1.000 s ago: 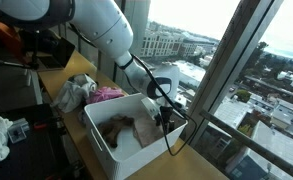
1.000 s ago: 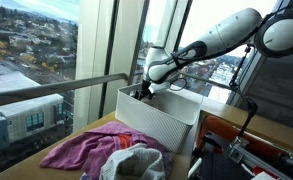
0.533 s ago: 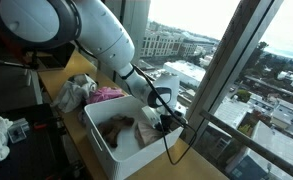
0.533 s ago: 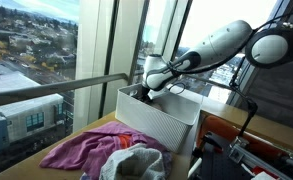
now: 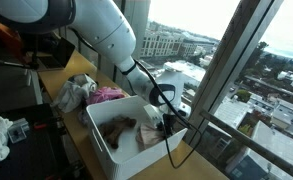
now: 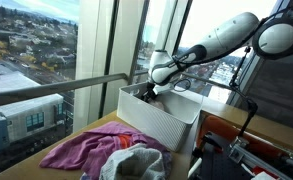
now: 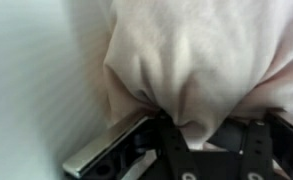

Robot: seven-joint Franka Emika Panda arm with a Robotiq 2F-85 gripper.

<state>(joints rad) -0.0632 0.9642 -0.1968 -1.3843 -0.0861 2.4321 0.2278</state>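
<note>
A white bin [image 5: 108,150] stands on the wooden ledge by the window, and my gripper [image 5: 165,122] reaches down into its far end. In the wrist view a pale pinkish-white cloth [image 7: 186,50] fills the picture, and a fold of it is bunched between the black fingers [image 7: 146,135] of my gripper [image 7: 191,130], which is shut on it. The same pale cloth [image 5: 150,135] lies in the bin beside a brown garment [image 5: 116,127]. From the opposite side, the gripper [image 6: 146,93] dips behind the bin's wall [image 6: 161,125], which hides the fingertips.
A pink garment [image 5: 106,94] and a pale bundle [image 5: 76,92] lie on the ledge behind the bin. A purple cloth [image 6: 86,150] and a grey-white one [image 6: 136,162] lie before it. The window rail [image 6: 56,90] and glass run close alongside.
The jaws have closed from wide open onto a fold of the pale cloth. The arm dipped slightly into the bin and has stayed at its far end.
</note>
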